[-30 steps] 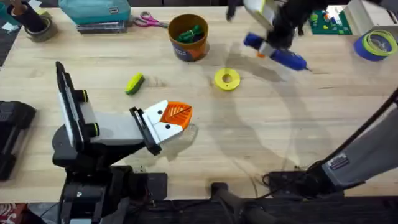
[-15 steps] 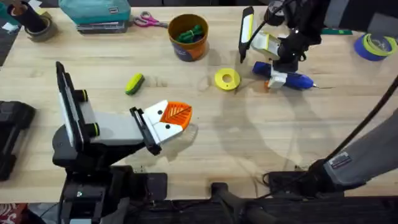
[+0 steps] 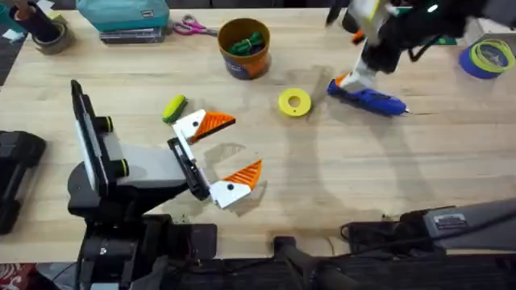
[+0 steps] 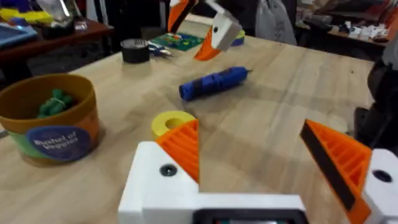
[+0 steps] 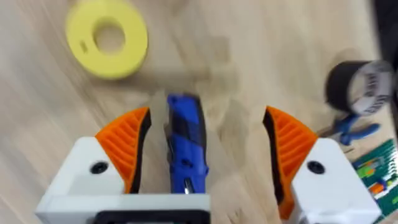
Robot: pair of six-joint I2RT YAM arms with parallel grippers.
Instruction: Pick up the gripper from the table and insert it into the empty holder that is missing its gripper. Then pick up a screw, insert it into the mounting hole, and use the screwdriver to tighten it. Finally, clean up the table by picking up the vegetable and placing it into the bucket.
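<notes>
The left gripper (image 3: 222, 151) has sprung wide since a moment ago, its orange fingers (image 3: 214, 122) now splayed apart over bare wood. The right gripper (image 5: 205, 155) has let go of the screwdriver (image 3: 367, 96), which now lies on the table (image 3: 339, 169) between its spread pads, just beyond the yellow disc (image 3: 294, 102). The vegetable (image 3: 174, 108) lies near the left fingers. The bucket (image 4: 53, 118) wears a blue label reading "Bushel of Veggies".

The bucket (image 4: 46, 124) has a blue label reading "Bushel of Veggies"
</notes>
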